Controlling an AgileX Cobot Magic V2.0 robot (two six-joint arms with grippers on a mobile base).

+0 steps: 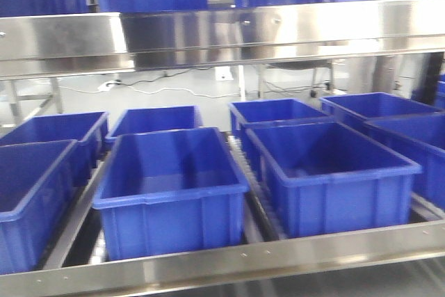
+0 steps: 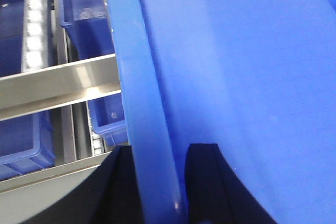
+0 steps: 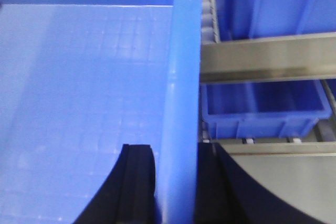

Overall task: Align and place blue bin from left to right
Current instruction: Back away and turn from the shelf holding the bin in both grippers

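Note:
The blue bin (image 2: 236,77) fills most of the left wrist view, its pale smooth inside facing the camera. My left gripper (image 2: 164,148) is shut on its thick rim (image 2: 139,77), one black finger (image 2: 126,182) outside the wall and the other inside. In the right wrist view the same blue bin (image 3: 79,77) shows its smooth inside. There my right gripper (image 3: 173,146) is shut on the opposite rim (image 3: 184,51), straddling it the same way. The bin hangs above the rack. Neither gripper shows in the front view.
Several darker blue bins stand in rows on the lower rack, the nearest two side by side (image 1: 170,186) (image 1: 330,172). A steel front rail (image 1: 222,262) and an upper steel shelf beam (image 1: 222,33) cross the view. Steel bars (image 2: 58,85) (image 3: 268,56) and roller tracks (image 2: 34,19) lie below the held bin.

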